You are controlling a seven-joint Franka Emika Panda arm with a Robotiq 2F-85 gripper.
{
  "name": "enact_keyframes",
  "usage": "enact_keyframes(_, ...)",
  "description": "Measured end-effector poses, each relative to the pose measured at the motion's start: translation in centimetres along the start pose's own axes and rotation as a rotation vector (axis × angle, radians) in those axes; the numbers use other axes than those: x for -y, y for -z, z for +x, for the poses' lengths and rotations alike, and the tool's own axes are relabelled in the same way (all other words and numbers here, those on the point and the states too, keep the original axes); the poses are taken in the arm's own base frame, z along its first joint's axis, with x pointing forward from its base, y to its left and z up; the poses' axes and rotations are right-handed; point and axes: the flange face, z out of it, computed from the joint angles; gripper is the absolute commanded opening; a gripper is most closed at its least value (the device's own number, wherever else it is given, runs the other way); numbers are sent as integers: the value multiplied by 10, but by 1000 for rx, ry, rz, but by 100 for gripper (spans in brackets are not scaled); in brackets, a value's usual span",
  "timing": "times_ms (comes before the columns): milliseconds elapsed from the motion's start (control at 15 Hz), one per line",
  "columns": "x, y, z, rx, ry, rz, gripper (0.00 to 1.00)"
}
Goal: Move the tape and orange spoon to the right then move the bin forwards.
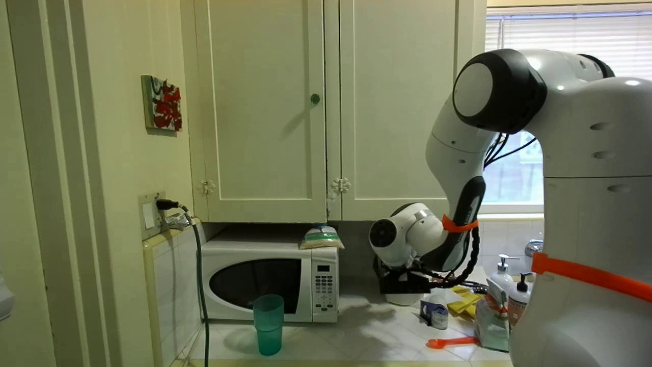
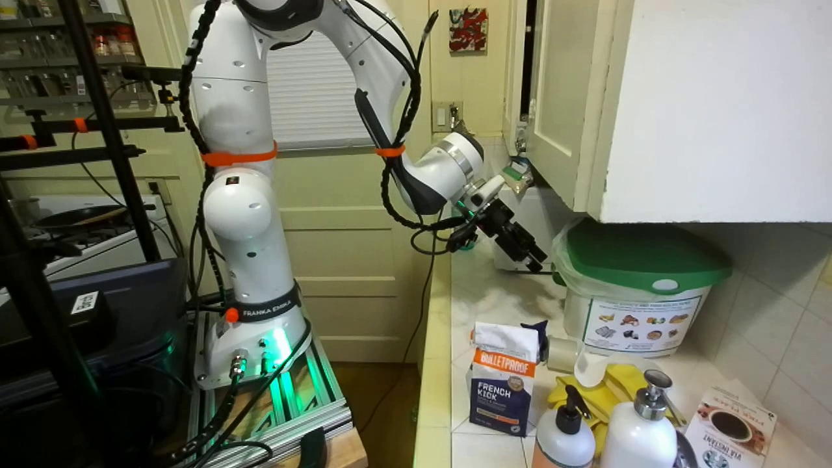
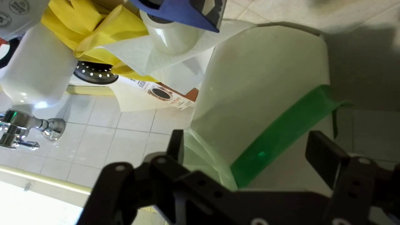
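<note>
The gripper (image 3: 250,151) stands wide open and empty, its two dark fingers (image 3: 326,159) far apart. Between them in the wrist view runs a green band (image 3: 281,135) of the bin (image 2: 640,292); whether either finger touches the bin cannot be told. In an exterior view the gripper tilts downward just beside the bin, the fingers ending near the edge of its green lid (image 2: 640,253). The tape (image 1: 439,316), with a dark blue holder, rests on the counter (image 1: 369,344) near the foot of the bin. The orange spoon (image 1: 453,342) lies on the same side of the bin, farther from it than the tape. The microwave (image 1: 270,280) stands on the bin's opposite side, with a teal cup (image 1: 268,329) in front of it.
</note>
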Motion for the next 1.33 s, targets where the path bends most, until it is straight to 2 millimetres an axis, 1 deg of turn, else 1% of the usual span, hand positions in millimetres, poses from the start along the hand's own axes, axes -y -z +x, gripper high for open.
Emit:
enact_keyframes(400,1,0,2,-4,2,-1,100)
enact_keyframes(733,0,-16,4,-11,-6,-24,100)
enact_keyframes(1067,9,-25,1,-58,-30,14,100)
enact_keyframes(1267,17,-25,2,-91,-45,50,100)
enact_keyframes(1333,20,-24,3,-101,-49,62,75)
